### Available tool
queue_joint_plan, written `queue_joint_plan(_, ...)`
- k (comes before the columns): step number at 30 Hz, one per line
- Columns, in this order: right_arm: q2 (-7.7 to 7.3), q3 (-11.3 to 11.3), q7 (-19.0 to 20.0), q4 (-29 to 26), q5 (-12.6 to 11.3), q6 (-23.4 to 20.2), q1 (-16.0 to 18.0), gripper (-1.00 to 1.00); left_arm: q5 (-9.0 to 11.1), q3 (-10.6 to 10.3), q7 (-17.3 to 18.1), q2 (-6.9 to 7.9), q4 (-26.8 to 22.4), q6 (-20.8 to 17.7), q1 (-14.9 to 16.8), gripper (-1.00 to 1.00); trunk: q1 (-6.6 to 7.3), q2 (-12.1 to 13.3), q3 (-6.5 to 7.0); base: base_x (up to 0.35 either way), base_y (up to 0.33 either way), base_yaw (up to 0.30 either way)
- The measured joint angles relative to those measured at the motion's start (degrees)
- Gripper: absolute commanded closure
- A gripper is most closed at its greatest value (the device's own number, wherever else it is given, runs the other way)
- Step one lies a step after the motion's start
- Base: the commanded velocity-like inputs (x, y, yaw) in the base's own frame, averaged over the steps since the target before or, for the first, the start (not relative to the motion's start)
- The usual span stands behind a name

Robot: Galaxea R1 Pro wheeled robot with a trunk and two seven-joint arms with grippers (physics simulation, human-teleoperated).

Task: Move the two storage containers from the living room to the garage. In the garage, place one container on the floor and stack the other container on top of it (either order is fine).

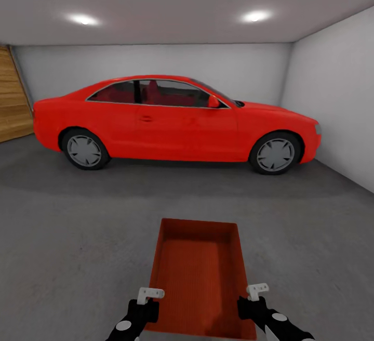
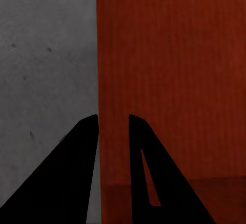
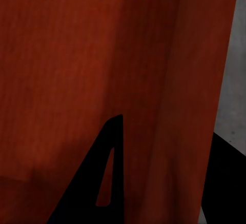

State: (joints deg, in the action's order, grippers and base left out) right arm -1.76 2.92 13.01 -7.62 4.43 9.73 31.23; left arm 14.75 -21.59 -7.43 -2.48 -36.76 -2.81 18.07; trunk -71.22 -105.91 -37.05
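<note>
In the garage, an orange-red storage container (image 1: pixel 200 273) sits at six o'clock over the dark grey floor (image 1: pixel 78 237), the red coupe (image 1: pixel 176 122) at twelve. The left claw (image 1: pixel 147 307) pinches its left wall, one finger (image 2: pixel 154 178) inside; the right claw (image 1: pixel 253 303) likewise clamps the right wall.
</note>
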Motion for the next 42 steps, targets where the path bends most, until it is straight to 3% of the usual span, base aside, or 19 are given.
queue_joint_plan(9,0.0,0.01,0.02,0.0,-0.05,0.13,0.0,1.0,-0.01,-0.04,0.0,0.03,-0.07,0.06,0.0,1.0,-0.03,0.0,-0.82,0.255,0.0,0.0)
queue_joint_plan(32,0.0,0.01,0.04,0.0,-0.07,0.24,0.0,1.0,0.0,-0.09,0.01,0.07,-0.1,0.15,0.0,1.0,-0.04,0.0,-2.9,0.004,0.0,0.0)
queue_joint_plan(42,0.02,-0.82,-0.23,-0.25,-0.62,1.54,0.04,1.0,0.15,-0.21,-0.03,0.09,0.24,2.16,-0.05,1.0,-0.04,0.0,-3.81,0.0,0.0,0.0)
